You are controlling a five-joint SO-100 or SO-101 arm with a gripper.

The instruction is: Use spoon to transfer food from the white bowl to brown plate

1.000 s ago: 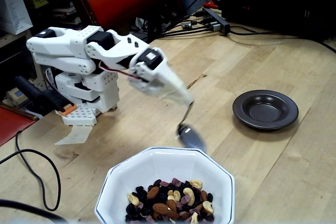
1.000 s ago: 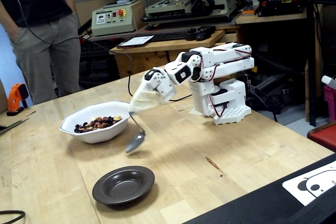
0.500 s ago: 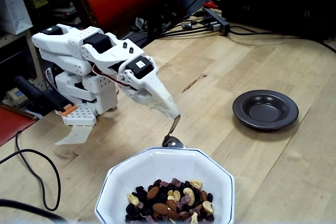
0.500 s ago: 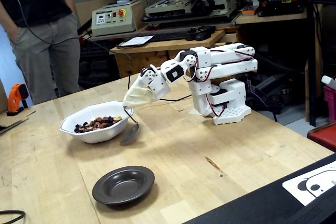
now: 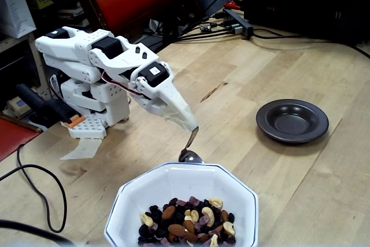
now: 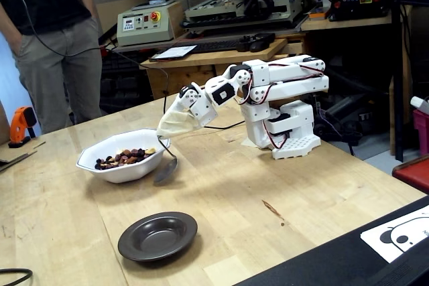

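On the wooden table [image 5: 277, 73] sat the white bowl [image 5: 130, 201] with food [image 5: 188, 221] heaped inside, the empty brown plate [image 5: 292, 121] well apart from it. Risk: the spoon [image 5: 189, 147] hung just outside the bowl's rim, so a low swing could knock or shove the bowl; a tilted carry would likely spill nuts short of the plate. Gripper [image 5: 193, 128] was pinched on the spoon's handle, fingers wrapped in pale covering, spoon bowl hanging down, apparently empty.

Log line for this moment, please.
gripper: holds spoon | spoon: outside white bowl rim | food: in bowl | brown plate: empty
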